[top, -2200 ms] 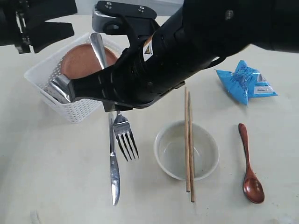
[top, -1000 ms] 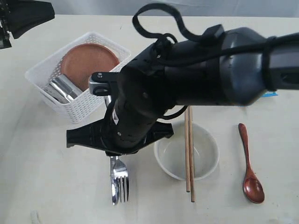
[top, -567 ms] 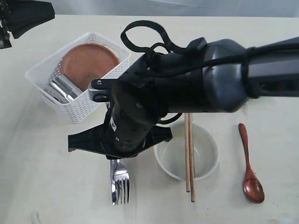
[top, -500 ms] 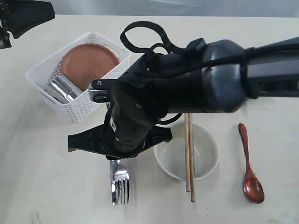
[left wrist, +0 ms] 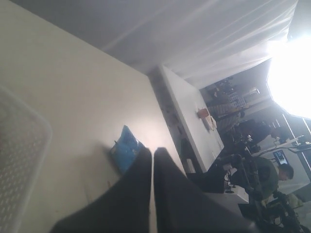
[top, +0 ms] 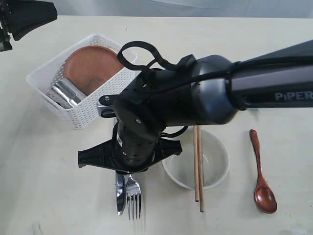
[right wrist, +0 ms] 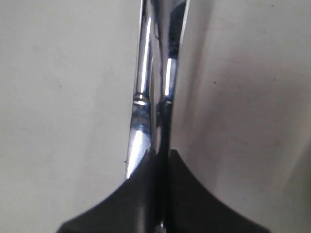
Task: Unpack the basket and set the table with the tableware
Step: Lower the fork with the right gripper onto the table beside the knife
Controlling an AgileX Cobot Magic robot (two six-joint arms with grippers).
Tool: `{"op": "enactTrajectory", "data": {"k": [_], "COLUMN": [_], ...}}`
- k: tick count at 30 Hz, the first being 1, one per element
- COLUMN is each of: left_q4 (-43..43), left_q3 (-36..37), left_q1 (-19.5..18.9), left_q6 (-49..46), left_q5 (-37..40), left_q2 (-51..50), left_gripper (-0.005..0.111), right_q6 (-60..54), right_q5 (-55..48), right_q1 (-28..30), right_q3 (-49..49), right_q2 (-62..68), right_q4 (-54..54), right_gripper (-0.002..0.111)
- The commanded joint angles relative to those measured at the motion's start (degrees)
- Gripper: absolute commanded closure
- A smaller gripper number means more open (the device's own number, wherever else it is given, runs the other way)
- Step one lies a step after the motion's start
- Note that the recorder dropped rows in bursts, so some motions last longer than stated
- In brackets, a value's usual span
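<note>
My right arm [top: 161, 122] reaches across the middle, low over the table [top: 44, 186], and hides its own gripper in the exterior view. In the right wrist view the right gripper [right wrist: 162, 153] is shut on the handle of the steel fork [right wrist: 171, 68], with the knife [right wrist: 140, 121] lying close beside it. The fork's tines [top: 133, 199] stick out from under the arm, just right of the knife blade [top: 120, 196]. The white basket [top: 85, 115] at the back left holds the brown plate [top: 90, 66] and the steel cup [top: 66, 93]. My left gripper [left wrist: 152, 151] is shut and empty, raised at the far left.
An off-white bowl [top: 215, 169] sits right of the fork with two chopsticks [top: 197, 166] laid across it. A reddish-brown spoon [top: 261, 178] lies further right. The blue snack packet [left wrist: 125, 148] shows in the left wrist view. The left arm [top: 24, 14] hangs above the back left corner.
The right arm has shifted slightly toward the near edge. The fork moved with it, from overlapping the knife to lying just right of the blade. The left arm stayed still.
</note>
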State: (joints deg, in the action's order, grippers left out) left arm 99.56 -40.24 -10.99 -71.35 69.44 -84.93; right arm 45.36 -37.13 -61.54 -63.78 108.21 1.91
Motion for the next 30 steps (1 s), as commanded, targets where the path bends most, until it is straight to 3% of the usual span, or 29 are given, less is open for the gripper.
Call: {"op": "enactTrajectory", "data": {"k": [1,30], "left_q4": [0.4,0.4], "left_q3": [-0.3,-0.3], "left_q1": [-0.3,-0.3], "left_q6": [0.3,0.3], "left_q5": [0.5,0.5], "left_q2": [0.4,0.4], "left_gripper": [0.105,0.105], "right_q6": [0.3,1.7], "right_q5": [-0.3,-2.4], "right_q1": [0.4,1.5], "right_q3": [-0.2,-0.2], "right_q2": [0.5,4.0], "right_q4": [-0.9,-1.9], "right_gripper": [0.109,0.108]}}
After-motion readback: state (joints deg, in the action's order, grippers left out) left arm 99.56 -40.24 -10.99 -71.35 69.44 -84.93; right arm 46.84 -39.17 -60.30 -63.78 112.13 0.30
